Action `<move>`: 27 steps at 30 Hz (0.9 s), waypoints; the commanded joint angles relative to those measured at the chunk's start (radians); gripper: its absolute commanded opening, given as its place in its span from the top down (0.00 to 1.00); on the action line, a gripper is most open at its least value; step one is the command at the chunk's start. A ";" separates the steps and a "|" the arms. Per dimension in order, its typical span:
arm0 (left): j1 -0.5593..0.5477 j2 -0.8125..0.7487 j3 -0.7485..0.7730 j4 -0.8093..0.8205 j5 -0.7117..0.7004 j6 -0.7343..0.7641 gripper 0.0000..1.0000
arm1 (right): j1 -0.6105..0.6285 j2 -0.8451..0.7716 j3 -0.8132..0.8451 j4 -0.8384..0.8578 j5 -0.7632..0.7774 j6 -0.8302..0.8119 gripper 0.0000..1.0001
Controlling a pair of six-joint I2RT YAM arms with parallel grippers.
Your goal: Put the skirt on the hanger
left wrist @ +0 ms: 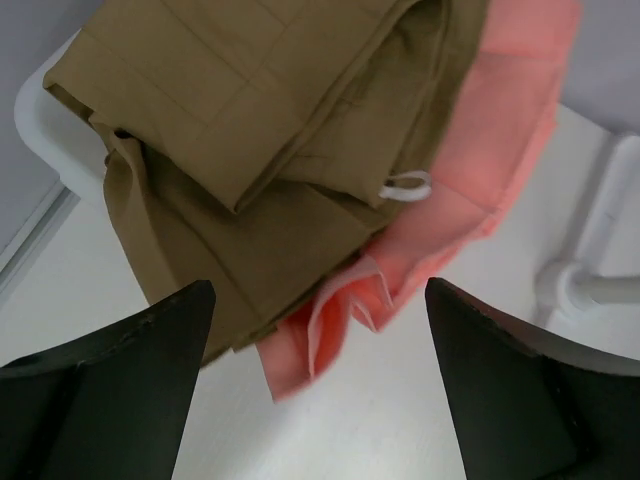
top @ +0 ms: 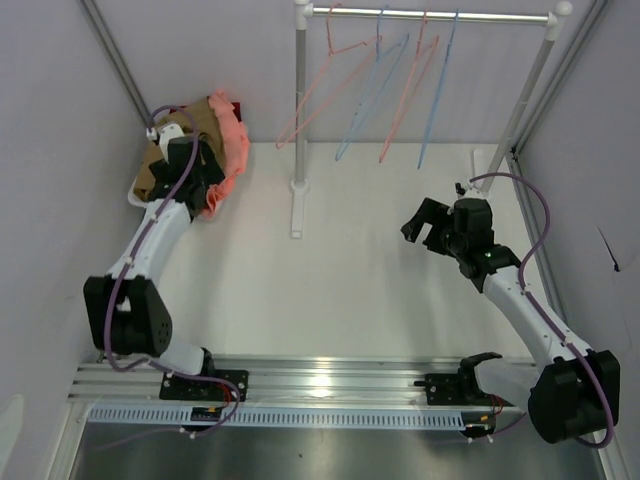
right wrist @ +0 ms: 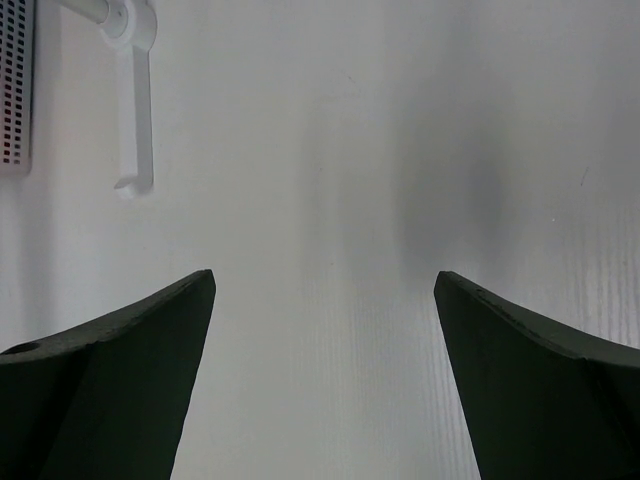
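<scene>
**Risk of lifting the wrong garment**

I had the left gripper (left wrist: 318,300) spread wide and holding nothing, hovering over the far-left corner, where the skirt (left wrist: 250,120) lay folded on top of a pink garment (left wrist: 510,120). The hanger (top: 352,130) hung on the rail (top: 430,15) at the back, well apart from the pile. The right gripper (right wrist: 325,280) was also fully open and empty, above bare table on the right.

My main worry was the overlap. The pink cloth stuck out from under the brown hem right between my left fingers, so a straight descent would likely have pinched pink, or both layers at once. The skirt was doubled over too, and a grip on one fold might have let the rest slide off or drag the pink piece along. A small white loop (left wrist: 405,185) showed at the fold; I thought it marked the waistband, though I could not tell from that angle. At the rail, the hangers sat close together, so my right arm could easily have knocked a neighbour loose.
</scene>
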 commanded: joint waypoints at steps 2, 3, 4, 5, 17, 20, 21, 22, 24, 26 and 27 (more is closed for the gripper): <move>0.040 0.158 0.154 0.026 -0.023 0.016 0.09 | 0.001 0.002 0.032 0.034 -0.058 -0.008 0.01; 0.045 0.216 0.168 0.021 -0.011 0.017 0.10 | 0.002 0.008 0.031 0.037 -0.061 -0.006 0.01; 0.051 0.238 0.200 0.021 -0.003 0.012 0.11 | 0.004 0.011 0.029 0.037 -0.066 -0.006 0.01; 0.068 0.261 0.205 0.018 0.008 0.007 0.11 | 0.005 0.014 0.029 0.038 -0.066 -0.004 0.01; 0.107 0.468 0.343 -0.015 0.092 -0.017 0.25 | 0.022 0.074 0.014 0.078 -0.092 0.002 0.01; 0.107 0.505 0.369 -0.029 0.088 -0.029 0.36 | 0.028 0.087 0.009 0.087 -0.098 0.003 0.01; 0.108 0.513 0.369 -0.031 0.089 -0.033 0.43 | 0.031 0.088 0.006 0.090 -0.101 0.003 0.01; 0.107 0.518 0.375 -0.033 0.095 -0.034 0.47 | 0.034 0.091 0.005 0.095 -0.103 0.005 0.01; 0.107 0.516 0.373 -0.028 0.114 -0.039 0.70 | 0.038 0.093 0.005 0.101 -0.103 0.006 0.01; 0.107 0.501 0.364 -0.013 0.138 -0.037 0.81 | 0.042 0.099 0.005 0.107 -0.104 0.006 0.01; 0.105 0.481 0.361 -0.010 0.140 -0.036 0.91 | 0.045 0.100 0.005 0.109 -0.103 0.006 0.01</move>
